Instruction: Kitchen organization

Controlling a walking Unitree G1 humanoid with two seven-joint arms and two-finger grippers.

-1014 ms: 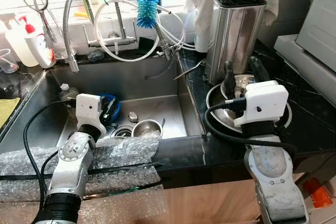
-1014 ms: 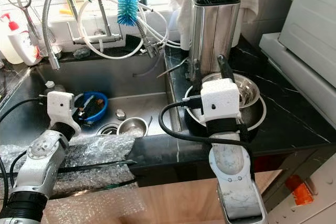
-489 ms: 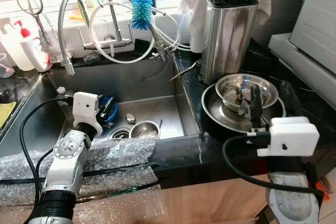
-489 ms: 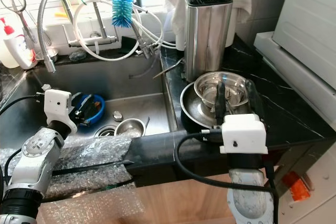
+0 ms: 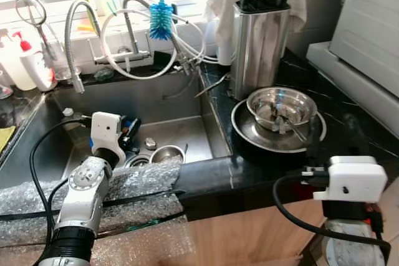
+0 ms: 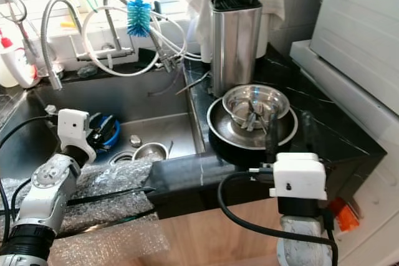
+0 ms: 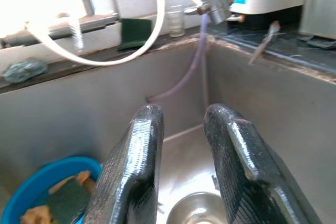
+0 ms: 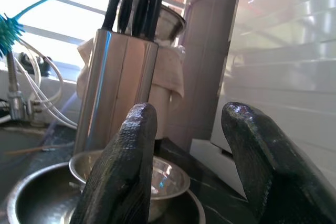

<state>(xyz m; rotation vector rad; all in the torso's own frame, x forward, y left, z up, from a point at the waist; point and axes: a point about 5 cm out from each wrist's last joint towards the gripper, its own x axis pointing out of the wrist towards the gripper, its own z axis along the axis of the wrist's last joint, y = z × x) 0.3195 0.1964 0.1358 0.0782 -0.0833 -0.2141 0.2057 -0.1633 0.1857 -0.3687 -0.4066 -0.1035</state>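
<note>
Stacked steel bowls (image 5: 278, 114) are the main thing so far: a small shiny stainless bowl (image 6: 255, 105) with a few utensils in it sits nested inside a wider shallow steel pan, on the black marble counter (image 5: 349, 130) just in front of the tall stainless knife block (image 5: 260, 38). That corner looks pretty sorted to me.

The right gripper (image 6: 288, 136) hangs near the counter's front edge, just shy of the stack. Its two black fingers (image 8: 122, 174) are spread wide with nothing between them, and the wrist view looks between them at the bowls and the knife block.

The left gripper (image 5: 129, 136) is down over the steel sink (image 5: 181, 130). Its fingers (image 7: 135, 169) sit a little apart, holding nothing. Right below it there's another small round steel bowl (image 5: 166, 153) next to the drain, and a blue plastic dish (image 6: 106, 130) with a sponge and scraps in it just beside the gripper.

So I'd guess it's partway done: counter stack is in place, but the sink bowl and the blue dish haven't been dealt with yet. A blue bottle brush (image 5: 161, 20) hangs among the faucet hoses, and soap bottles (image 5: 30, 66) stand at the far left. Bubble wrap (image 5: 93, 197) is draped over the sink's front edge.
</note>
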